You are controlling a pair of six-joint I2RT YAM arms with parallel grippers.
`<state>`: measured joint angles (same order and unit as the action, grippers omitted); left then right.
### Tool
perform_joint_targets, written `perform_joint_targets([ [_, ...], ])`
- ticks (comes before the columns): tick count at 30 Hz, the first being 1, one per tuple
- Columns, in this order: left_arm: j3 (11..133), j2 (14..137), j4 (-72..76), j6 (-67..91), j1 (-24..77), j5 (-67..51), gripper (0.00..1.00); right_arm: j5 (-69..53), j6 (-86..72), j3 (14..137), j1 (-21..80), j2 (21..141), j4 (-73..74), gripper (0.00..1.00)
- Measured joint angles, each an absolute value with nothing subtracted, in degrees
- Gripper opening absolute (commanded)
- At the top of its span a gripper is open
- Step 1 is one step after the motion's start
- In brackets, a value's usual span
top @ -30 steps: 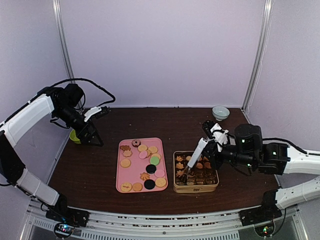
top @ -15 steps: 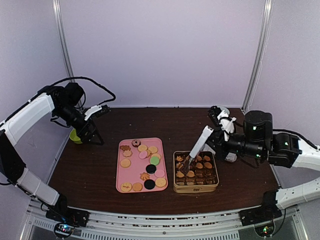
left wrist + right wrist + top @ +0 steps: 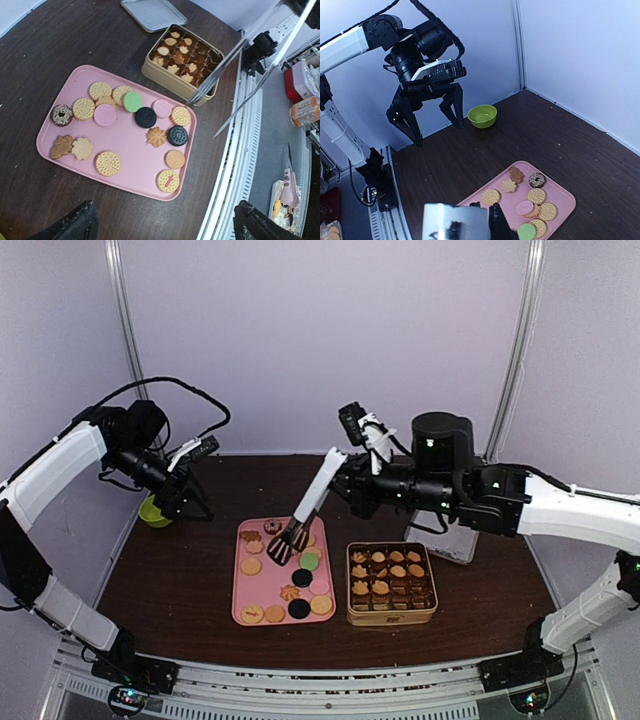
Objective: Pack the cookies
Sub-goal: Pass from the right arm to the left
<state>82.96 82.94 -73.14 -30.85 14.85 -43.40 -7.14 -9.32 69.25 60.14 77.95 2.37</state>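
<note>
Cookies (image 3: pixel 145 117) sit in 2 places. Most are loose on the pink tray (image 3: pixel 125 145), centre-left of the table (image 3: pixel 170 580): tan rounds, flower shapes, a few pink, black and green discs, 1 sprinkled ring at the tray's far edge. The rest are in the tin (image 3: pixel 167 82).

Tray and tin lie side by side w/ a slim gap, tin to the right. Both are close to the near edge, w/ only a narrow strip of bare wood in front. There is wider bare wood left of the tray and behind both.

The tin is divided into small cells. Many hold tan cookies; some front cells look dark, can't tell. Tin lid (image 3: pixel 154 13) lies flat behind the tin, apart from it.

Right gripper (image 3: pixel 345 472) is clenched on the tongs (image 3: pixel 305 512), reaching in from the right above the tin. Tong tips are over the tray's rear-right cookies; can't tell if they touch.

Left gripper (image 3: pixel 437 134) is spread wide w/ nothing in it, up in the air at rear-left, near the green bowl (image 3: pixel 482 115).
</note>
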Motion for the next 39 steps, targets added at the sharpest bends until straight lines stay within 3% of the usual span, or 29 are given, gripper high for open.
perform_joint_targets([
  [12,80.55,82.06,-78.17,-39.29,15.11,-56.69,0.67,-17.63,-15.38,85.41,59.88,97.78,-5.56,0.0],
  [28,78.06,82.06,-82.7,-45.82,15.9,-60.49,0.32,-22.35,-17.91,89.78,57.78,101.82,-7.09,0.0],
  [33,77.49,82.13,-82.94,-46.09,16.69,-60.36,0.0,-22.79,-17.72,89.78,57.63,101.82,-7.01,0.0],
  [37,77.47,82.28,-83.05,-48.27,17.98,-60.8,0.0,-23.59,-17.52,89.76,57.3,101.82,-6.5,0.0],
  [39,77.45,82.59,-82.83,-48.27,18.44,-60.88,0.08,-24.25,-17.52,89.76,57.04,101.82,-6.24,0.0],
])
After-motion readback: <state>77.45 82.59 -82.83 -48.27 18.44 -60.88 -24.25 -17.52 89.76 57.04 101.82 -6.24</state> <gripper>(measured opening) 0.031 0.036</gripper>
